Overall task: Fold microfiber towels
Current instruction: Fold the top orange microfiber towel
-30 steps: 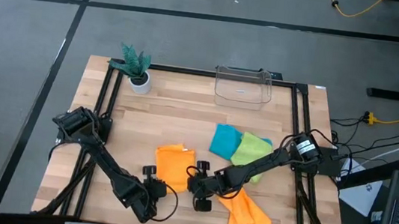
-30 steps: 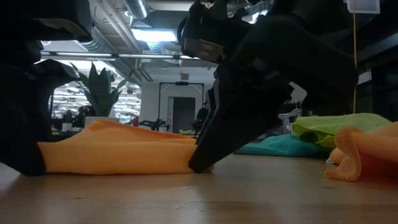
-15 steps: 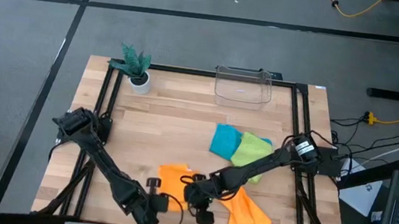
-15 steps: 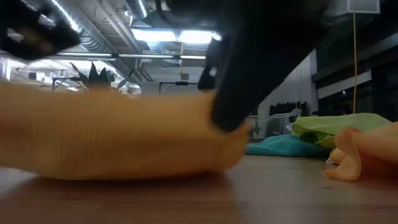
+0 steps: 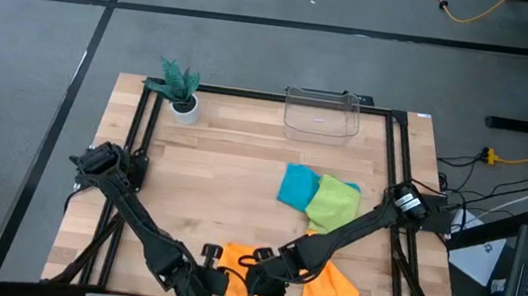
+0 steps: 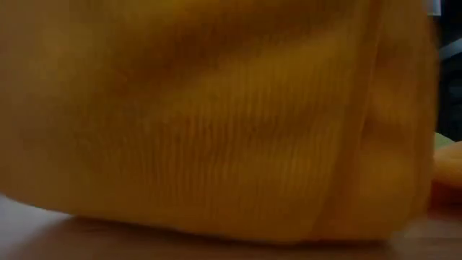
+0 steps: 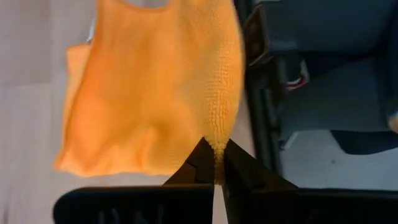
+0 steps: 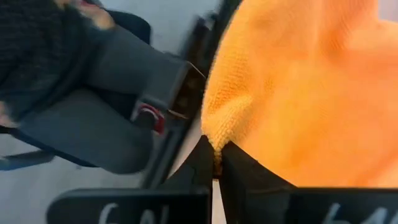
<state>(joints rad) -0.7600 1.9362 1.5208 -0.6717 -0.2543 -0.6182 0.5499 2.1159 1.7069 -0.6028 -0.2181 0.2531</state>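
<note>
An orange microfiber towel (image 5: 234,258) hangs between my two grippers at the table's near edge and fills the low view (image 6: 216,115). My left gripper (image 7: 217,163) and my right gripper (image 8: 216,158) are each shut on it, side by side in the high view, the left gripper (image 5: 209,281) beside the right gripper (image 5: 263,289). A second orange towel (image 5: 337,291) lies crumpled at the near right. A teal towel (image 5: 297,185) and a lime green towel (image 5: 334,202) lie side by side right of the table's middle. My left gripper pinches a corner of the orange towel (image 7: 219,144) between its two fingers, slanting down from above. The cloth spreads away from the fingertips and hangs slack. My right gripper pinches another bunched corner (image 8: 214,142) between its two fingers, also slanting down. The towel's lower edge (image 6: 216,230) sits on the table.
A clear plastic bin (image 5: 321,115) stands at the far edge, and a small plant in a white pot (image 5: 181,89) stands at the far left. Black frame rails (image 5: 135,143) run along the table's sides. Bare wood (image 5: 211,172) lies in the middle and left.
Both grippers have risen and moved toward the table's near edge, taking the orange towel with them. It lay flat in the middle of the table's near half. Now its held end is lifted, and it has been drawn close in front of the low camera.
</note>
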